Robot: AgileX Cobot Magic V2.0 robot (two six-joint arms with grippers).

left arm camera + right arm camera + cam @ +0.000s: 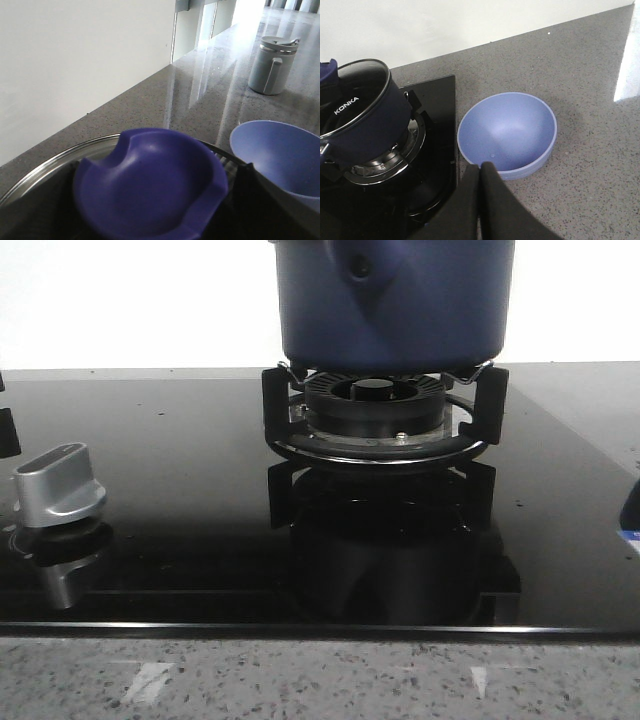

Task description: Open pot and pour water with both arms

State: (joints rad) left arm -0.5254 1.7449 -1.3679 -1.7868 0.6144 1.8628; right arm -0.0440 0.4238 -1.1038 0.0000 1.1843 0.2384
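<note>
Pot (395, 305) sits on the burner ring (378, 412) of the black glass hob (180, 490), handle mount with its round hole facing the front camera. In the right wrist view the pot (362, 122) carries a glass lid with a metal rim and "KONKA" printed on it; a blue part shows at its far side.

Right end effector (481, 200): fingers together, nothing between them, above the near rim of the blue bowl (507, 132). Bowl stands on the grey speckled table (590, 165), just beside the hob edge, apart from the pot.

Left end effector: its fingers can't be made out in the left wrist view, so can't tell if they're apart or together. That view is filled by a dark-blue dished part (150, 182), blurred, close to the lens, over the lid rim (45, 165). Bowl (280, 152) is next to it; a grey lidded jug (272, 65) stands well apart further along the table.

Silver knob (58, 485) is on the hob, near its left front.
</note>
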